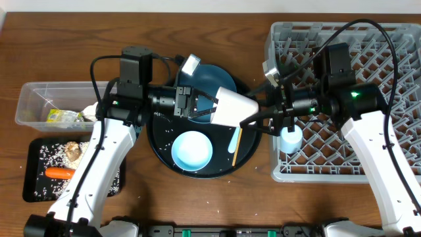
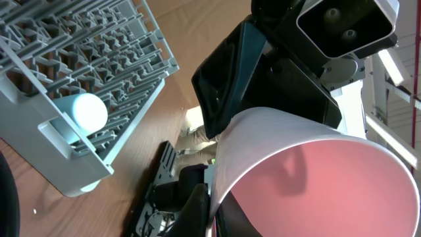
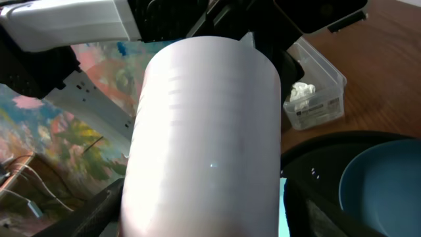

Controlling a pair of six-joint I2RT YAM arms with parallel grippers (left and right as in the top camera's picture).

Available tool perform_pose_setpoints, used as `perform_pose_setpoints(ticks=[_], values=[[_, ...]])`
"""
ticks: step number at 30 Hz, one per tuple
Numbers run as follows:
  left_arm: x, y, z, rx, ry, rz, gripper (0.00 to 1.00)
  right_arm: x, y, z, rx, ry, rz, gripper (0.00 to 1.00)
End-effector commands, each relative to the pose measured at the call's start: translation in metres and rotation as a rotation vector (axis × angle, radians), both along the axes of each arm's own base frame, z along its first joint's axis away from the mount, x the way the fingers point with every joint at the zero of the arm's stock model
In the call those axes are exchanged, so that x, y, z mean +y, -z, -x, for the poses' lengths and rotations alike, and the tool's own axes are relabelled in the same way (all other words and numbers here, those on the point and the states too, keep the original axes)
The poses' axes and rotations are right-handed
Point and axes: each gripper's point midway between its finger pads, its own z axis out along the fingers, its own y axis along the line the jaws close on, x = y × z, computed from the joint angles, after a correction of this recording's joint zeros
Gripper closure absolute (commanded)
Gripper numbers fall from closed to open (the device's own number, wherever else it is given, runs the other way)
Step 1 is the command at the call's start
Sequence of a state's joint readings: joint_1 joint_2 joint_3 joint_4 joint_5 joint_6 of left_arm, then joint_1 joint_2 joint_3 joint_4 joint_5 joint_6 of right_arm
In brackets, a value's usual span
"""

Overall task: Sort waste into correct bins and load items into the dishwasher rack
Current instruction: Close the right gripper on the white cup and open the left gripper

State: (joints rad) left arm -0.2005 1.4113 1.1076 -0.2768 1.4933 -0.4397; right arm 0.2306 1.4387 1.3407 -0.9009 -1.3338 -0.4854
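The pink cup (image 1: 231, 105) (image 2: 309, 178) (image 3: 204, 131) lies on its side in the air above the round black tray (image 1: 161, 145). My left gripper (image 1: 209, 105) (image 2: 214, 214) is shut on its rim, one finger inside and one outside. From the right, my right gripper (image 1: 253, 115) (image 3: 204, 217) straddles the cup's base with its jaws open, a narrow gap showing at one finger. The dark blue plate (image 1: 210, 76) (image 3: 385, 178) and a pale bowl (image 1: 192, 149) sit on the round tray. A light-blue cup (image 1: 291, 138) (image 2: 82, 112) stands in the grey dishwasher rack (image 1: 368, 158) (image 2: 99, 66).
A wooden chopstick (image 1: 235, 150) lies on the round tray's right side. The clear tub (image 1: 39, 99) (image 3: 316, 66) at the left holds a wrapper (image 1: 62, 117) and tissue (image 1: 89, 113) (image 3: 302, 92). The black rectangular tray (image 1: 36, 184) holds a carrot (image 1: 59, 173) and food scraps (image 1: 72, 151).
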Motion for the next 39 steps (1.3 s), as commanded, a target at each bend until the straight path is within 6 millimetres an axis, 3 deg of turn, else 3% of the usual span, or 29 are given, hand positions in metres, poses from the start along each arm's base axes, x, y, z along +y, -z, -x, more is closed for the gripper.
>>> perform_pose_setpoints(ticks=[1, 12, 15, 17, 20, 23, 24, 27, 33, 35, 37, 39], values=[[-0.001, -0.004, 0.001, -0.032, 0.014, 0.013, 0.94, 0.002, -0.003, 0.001, -0.031, -0.004, 0.006, 0.33], [-0.001, -0.004, 0.001, -0.032, 0.014, 0.013, 0.94, 0.002, -0.002, 0.0, -0.014, 0.003, 0.014, 0.42], [-0.001, -0.004, 0.001, -0.032, 0.014, 0.013, 0.94, 0.002, -0.002, 0.001, -0.01, 0.004, 0.014, 0.56], [-0.001, -0.004, 0.001, -0.032, 0.014, 0.013, 0.94, 0.002, -0.002, 0.001, 0.005, 0.007, 0.016, 0.6], [-0.001, -0.004, 0.001, -0.032, 0.014, 0.013, 0.94, 0.002, -0.002, 0.001, 0.005, 0.007, 0.016, 0.6], [-0.001, -0.004, 0.001, -0.032, 0.014, 0.013, 0.93, 0.002, -0.002, 0.001, 0.005, 0.007, 0.016, 0.51], [-0.001, -0.004, 0.001, -0.032, 0.014, 0.013, 0.94, 0.002, -0.002, 0.001, 0.005, 0.007, 0.016, 0.55], [-0.001, -0.004, 0.001, -0.032, 0.014, 0.013, 0.93, 0.002, -0.002, 0.0, 0.012, 0.009, 0.017, 0.84], [0.0, -0.004, 0.0, -0.035, 0.013, 0.013, 0.94, 0.001, -0.002, -0.001, 0.014, 0.014, 0.017, 0.84], [-0.001, -0.005, -0.001, -0.05, 0.013, 0.016, 0.93, -0.001, -0.002, -0.002, 0.019, 0.021, 0.017, 0.88], [-0.001, -0.007, -0.003, -0.074, 0.008, 0.018, 0.93, -0.003, -0.001, -0.005, 0.046, 0.041, 0.024, 0.98], [0.001, -0.004, -0.01, -0.088, -0.028, -0.001, 0.94, -0.007, 0.002, -0.011, 0.079, 0.076, 0.045, 0.99]])
